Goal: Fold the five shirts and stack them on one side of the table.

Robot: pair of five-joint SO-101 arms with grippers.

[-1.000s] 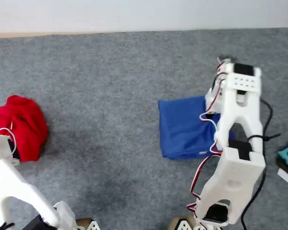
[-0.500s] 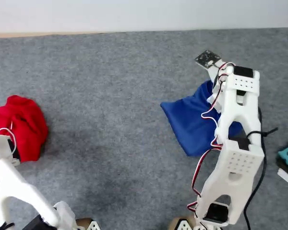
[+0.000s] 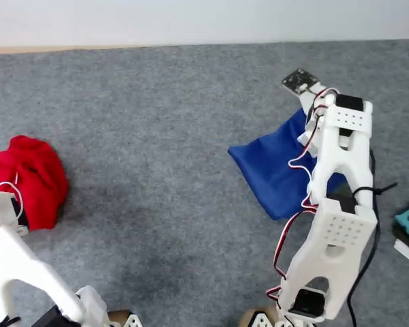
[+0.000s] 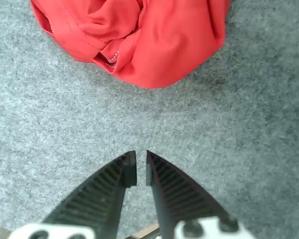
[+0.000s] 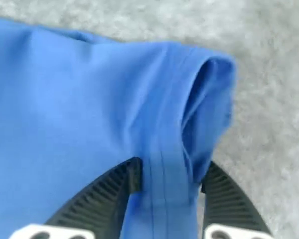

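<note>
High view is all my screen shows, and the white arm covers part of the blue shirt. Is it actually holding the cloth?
Observer: No. The right wrist view shows the right gripper opening around a bunched fold of the blue shirt.
Operator: And the other arm, near the red shirt, has it got anything?
Observer: No. In the left wrist view the left gripper is shut with nothing between its fingers. It hangs over bare grey carpet, apart from the crumpled red shirt.
</note>
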